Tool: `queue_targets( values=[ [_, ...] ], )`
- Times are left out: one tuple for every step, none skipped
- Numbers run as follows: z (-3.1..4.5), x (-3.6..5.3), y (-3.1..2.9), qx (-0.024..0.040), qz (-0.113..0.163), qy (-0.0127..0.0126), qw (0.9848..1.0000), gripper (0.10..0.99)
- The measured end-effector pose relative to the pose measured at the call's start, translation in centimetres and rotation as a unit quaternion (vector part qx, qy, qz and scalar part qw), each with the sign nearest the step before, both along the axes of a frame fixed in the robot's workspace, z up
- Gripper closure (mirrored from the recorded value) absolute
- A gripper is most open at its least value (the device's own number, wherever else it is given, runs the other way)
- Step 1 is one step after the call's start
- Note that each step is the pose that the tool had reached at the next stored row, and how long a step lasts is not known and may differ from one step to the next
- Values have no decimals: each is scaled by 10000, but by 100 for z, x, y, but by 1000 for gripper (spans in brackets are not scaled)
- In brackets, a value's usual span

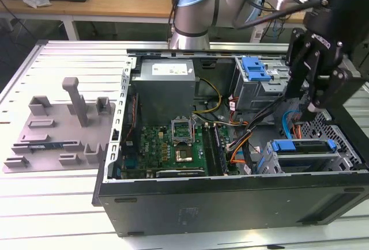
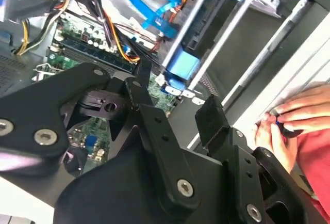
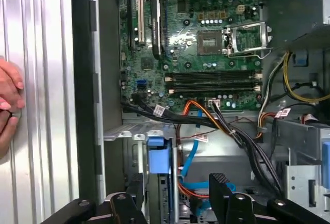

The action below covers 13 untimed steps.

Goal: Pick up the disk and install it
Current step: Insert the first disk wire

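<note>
— Where is the disk (image 1: 302, 148) sitting?
— In the drive cage at the case's (image 1: 230, 204) near corner, on the exterior view's right, blue bracket showing on top.
— And the gripper (image 1: 305, 107)?
— Hanging just above that cage, jaws spread apart, gripping nothing. A hand (image 3: 7, 102) is hovering over the table (image 1: 57, 60) beside the case.

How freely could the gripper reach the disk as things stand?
Probably yes: the gripper hangs just above the disk with open fingers, the case side is off, and only loose cables beside it crowd the way.
</note>
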<state>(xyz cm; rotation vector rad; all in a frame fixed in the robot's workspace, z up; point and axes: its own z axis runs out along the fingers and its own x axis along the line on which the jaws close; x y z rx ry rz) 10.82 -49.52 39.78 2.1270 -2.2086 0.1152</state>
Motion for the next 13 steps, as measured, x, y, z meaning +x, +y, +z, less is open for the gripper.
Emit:
queue_targets(
  values=[
    [-4,0,74,-6,0,-2,10000,463],
    [-6,0,122,-14,0,-4,10000,463],
    [-11,0,164,-24,0,-6,10000,463],
    [-20,0,249,-49,0,-11,10000,463],
    [-27,0,325,-74,0,-17,10000,463],
    [-35,2,439,-129,1,-23,9999,463],
    [-41,7,510,-176,0,-24,9998,463],
    [-44,13,520,-194,-13,-27,9998,463],
    [-53,15,519,-200,-92,-28,9998,463],
    [-65,16,520,-203,-220,-26,9995,463],
    [-75,15,520,-204,-323,-23,9993,463],
    [-85,15,520,-205,-408,-22,9990,463],
    [-92,16,520,-222,-486,-22,9986,463]
  ],
)
